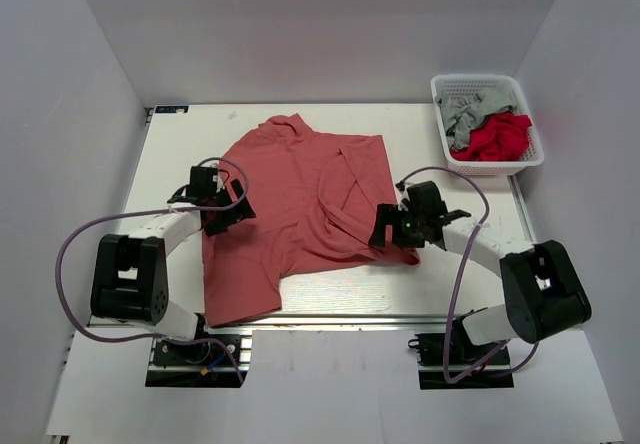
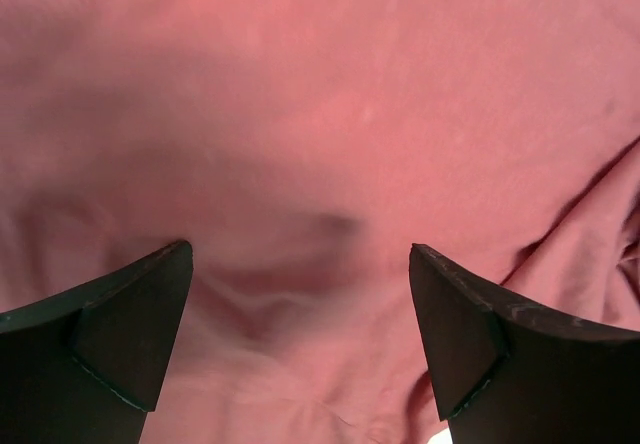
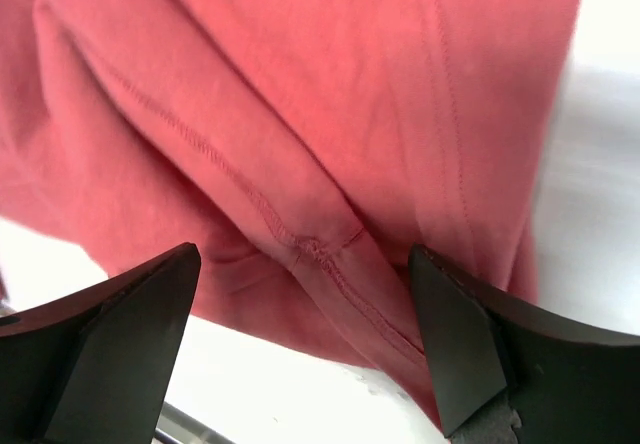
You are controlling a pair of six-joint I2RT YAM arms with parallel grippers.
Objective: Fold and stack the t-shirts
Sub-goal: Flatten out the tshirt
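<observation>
Left hand [image 2: 300, 251] and right hand [image 3: 305, 254] both gape wide, gripping nothing, poised over the plain salmon-red t-shirt [image 1: 300, 199].

White lattice basket [image 1: 441, 112] at far-right corner, white table [image 1: 410, 134]

Two arms, same build: left arm [image 1: 128, 276] and right arm [image 1: 543, 294] each have a big boxy black shoulder block and white tube links with black joint housings. Black base plates [image 1: 195, 357] sit under each. One lilac-grey cable [image 1: 66, 264] loops off each arm. Left gripper [image 1: 222, 204] and right gripper [image 1: 395, 226] are all black. In the wrist views the fingers [image 2: 130, 334] are matte black, wedge-shaped, with bevelled angular tips.
</observation>
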